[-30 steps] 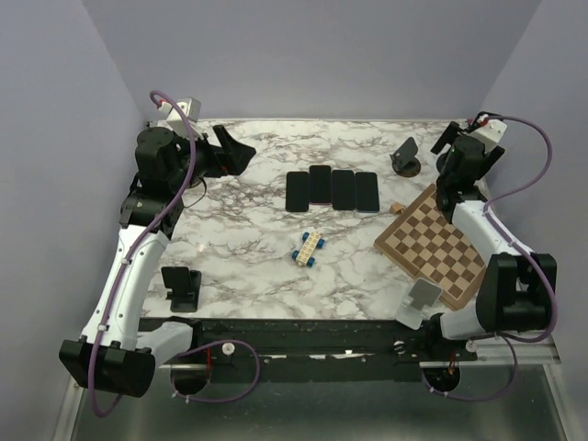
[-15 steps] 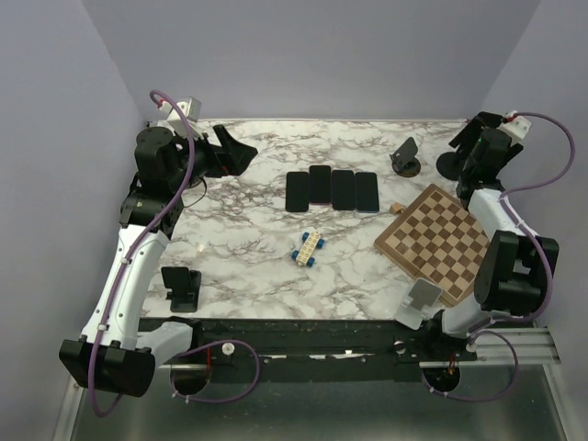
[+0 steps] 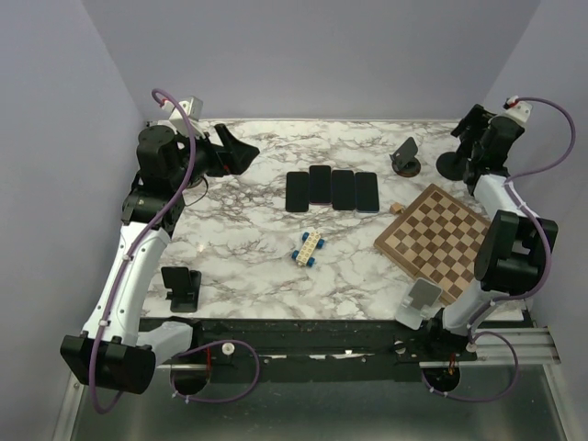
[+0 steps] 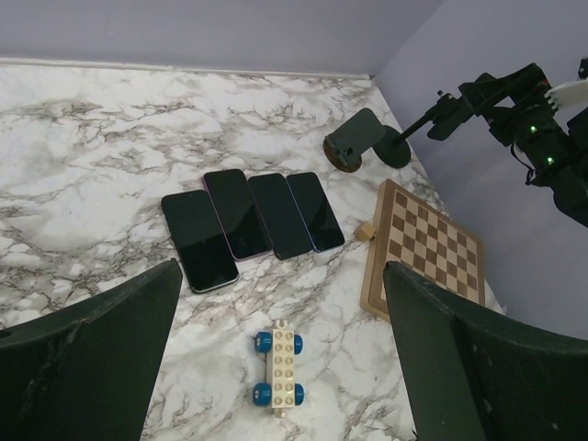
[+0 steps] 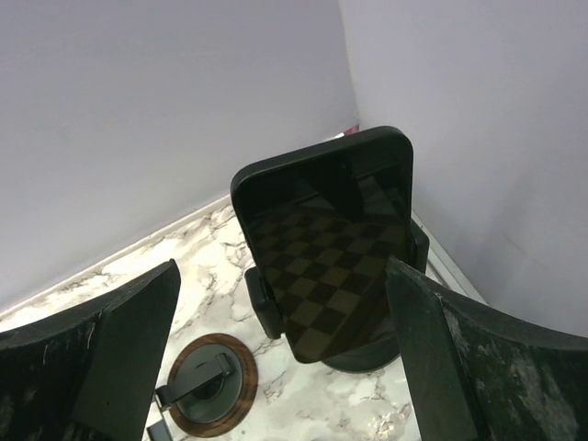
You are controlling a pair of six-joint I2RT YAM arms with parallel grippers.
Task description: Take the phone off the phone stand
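Observation:
A dark phone [image 5: 326, 248] stands upright in a black phone stand [image 5: 377, 354] at the table's far right corner; its screen mirrors the chessboard. The stand's round base also shows in the top view [image 3: 450, 166]. My right gripper [image 5: 283, 276] is open and faces the phone's screen, with one finger on each side and not touching it; in the top view it [image 3: 469, 135] hovers just above the stand. My left gripper [image 3: 237, 152] is open and empty at the far left, high above the table [image 4: 280, 303].
Several phones [image 3: 332, 189] lie flat in a row mid-table. A round brown-rimmed stand [image 3: 405, 158] sits left of the black stand. A chessboard [image 3: 434, 241], a small wooden block [image 3: 397, 209], a toy brick car [image 3: 310, 247], and black [image 3: 181, 287] and silver [image 3: 422, 299] stands are nearer.
My right gripper has swung from above the chessboard's far corner out to the far right corner, up to the phone stand. The left arm has not moved.

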